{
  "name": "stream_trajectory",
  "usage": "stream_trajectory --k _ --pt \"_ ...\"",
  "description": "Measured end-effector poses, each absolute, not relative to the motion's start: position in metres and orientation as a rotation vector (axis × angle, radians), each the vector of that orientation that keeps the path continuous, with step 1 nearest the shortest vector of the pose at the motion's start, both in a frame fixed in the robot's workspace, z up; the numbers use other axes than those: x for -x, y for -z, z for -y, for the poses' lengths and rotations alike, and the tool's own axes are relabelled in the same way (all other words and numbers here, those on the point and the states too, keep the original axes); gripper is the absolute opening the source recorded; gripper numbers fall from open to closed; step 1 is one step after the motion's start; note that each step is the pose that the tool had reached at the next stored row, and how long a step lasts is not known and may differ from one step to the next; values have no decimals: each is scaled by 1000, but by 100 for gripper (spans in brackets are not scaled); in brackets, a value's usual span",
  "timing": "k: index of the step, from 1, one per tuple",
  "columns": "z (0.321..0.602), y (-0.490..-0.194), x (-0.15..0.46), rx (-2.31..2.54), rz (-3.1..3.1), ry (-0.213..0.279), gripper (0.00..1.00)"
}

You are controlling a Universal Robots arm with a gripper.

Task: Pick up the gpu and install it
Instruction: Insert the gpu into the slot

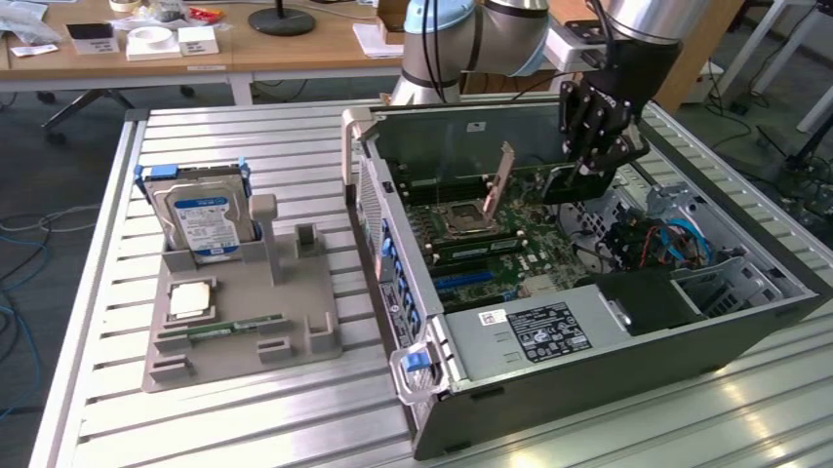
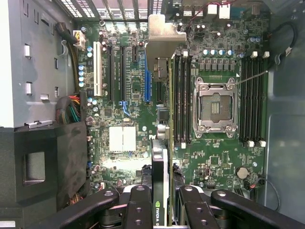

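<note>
Gpu [image 2: 159, 171] is pinched edge-on between the jaws of the gripper [image 2: 164, 210], green logo strip facing the camera. The jaws are part closed, pads clamped on both faces of the card near one end. From there the card runs out over the motherboard [image 2: 124, 138] to its silvery end bracket [image 2: 164, 38], which sits toward the case's rear slot grille. It lines up just beside the blue expansion slot [image 2: 147, 81], between that slot and the memory slots [image 2: 181, 95]. The empty CPU socket [image 2: 217, 107] lies beyond those. No edge connector is visibly in a slot, so the card reads as not yet seated.

Exterior view: the gripper [image 1: 586, 175] is above the open computer case [image 1: 612, 361], which lies on its side on the table [image 1: 260, 419]. The pale upright strip [image 1: 500, 180] above the board is probably the card's bracket, but the card body is hard to tell from the board behind it. The hard drive [image 1: 206, 219] stands in the grey fixture [image 1: 241, 341], well apart on the exterior view's left.

Step, as a judgement: pick-up done, install under way, at the alignment stage. Seating calls for the card's lower edge square over the slot, the bracket meeting its rear opening, and a straight, untilted push. Risk: pressing off-line onto the neighbouring memory slots.
</note>
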State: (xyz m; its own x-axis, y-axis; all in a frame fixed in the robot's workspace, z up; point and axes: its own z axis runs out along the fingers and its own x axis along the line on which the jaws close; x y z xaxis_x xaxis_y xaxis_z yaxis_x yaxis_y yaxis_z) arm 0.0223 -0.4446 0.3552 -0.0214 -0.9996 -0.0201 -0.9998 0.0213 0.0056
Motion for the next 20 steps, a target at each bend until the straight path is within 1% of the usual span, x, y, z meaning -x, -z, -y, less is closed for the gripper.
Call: stream_trajectory --k 20 --pt "445 -354 -22 2190 -2238 -28 27"
